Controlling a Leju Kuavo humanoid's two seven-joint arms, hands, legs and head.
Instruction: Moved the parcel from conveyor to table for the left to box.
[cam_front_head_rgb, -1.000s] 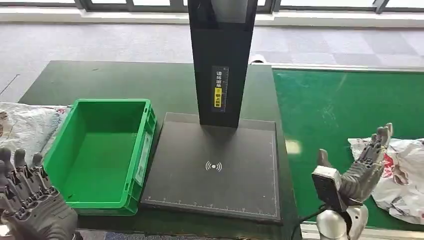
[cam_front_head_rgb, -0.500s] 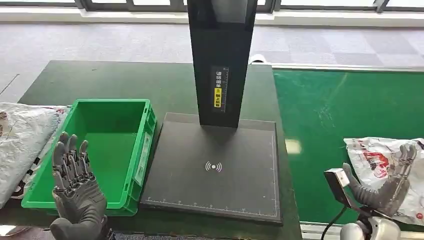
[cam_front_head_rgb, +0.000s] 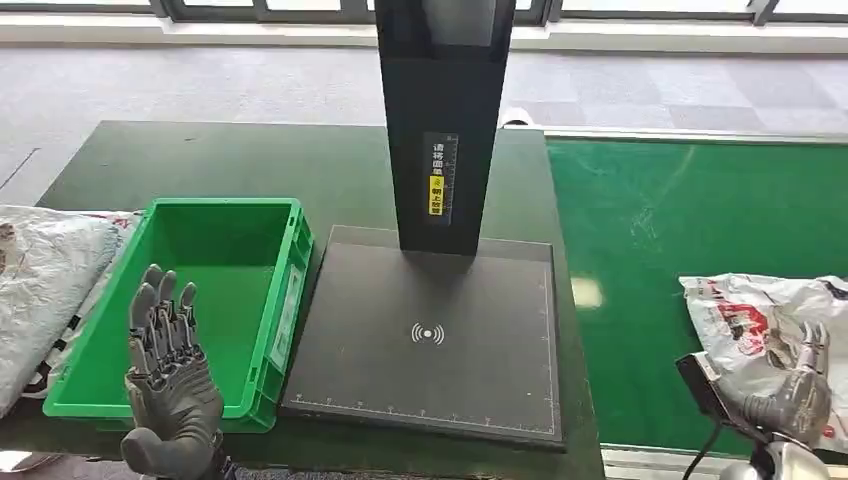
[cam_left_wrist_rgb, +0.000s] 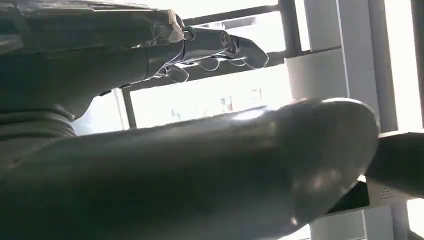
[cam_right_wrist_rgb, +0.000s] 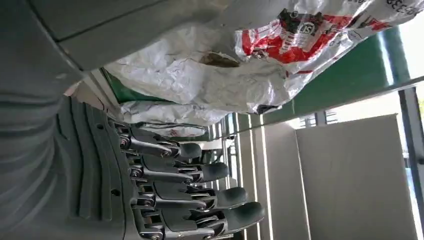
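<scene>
A white plastic parcel (cam_front_head_rgb: 757, 318) with red print lies on the green conveyor belt (cam_front_head_rgb: 650, 215) at the right. My right hand (cam_front_head_rgb: 797, 392) hovers at the parcel's near edge, fingers spread, holding nothing. In the right wrist view its dark fingers (cam_right_wrist_rgb: 200, 192) stretch out beside the crumpled parcel (cam_right_wrist_rgb: 225, 75). My left hand (cam_front_head_rgb: 170, 385) stands upright with fingers apart in front of the empty green box (cam_front_head_rgb: 298, 250) on the table. The left wrist view has its thick thumb (cam_left_wrist_rgb: 200, 165) close up and its fingers (cam_left_wrist_rgb: 215, 45) extended.
A black scanner platform (cam_front_head_rgb: 430, 340) with a tall black post (cam_front_head_rgb: 440, 120) sits between the box and the belt. Another white parcel (cam_front_head_rgb: 40, 270) lies left of the box. The dark table (cam_front_head_rgb: 250, 160) extends behind the box.
My right hand has moved right and down to the parcel's near edge. My left hand moved right and slightly down to stand before the box. More of the parcel shows.
</scene>
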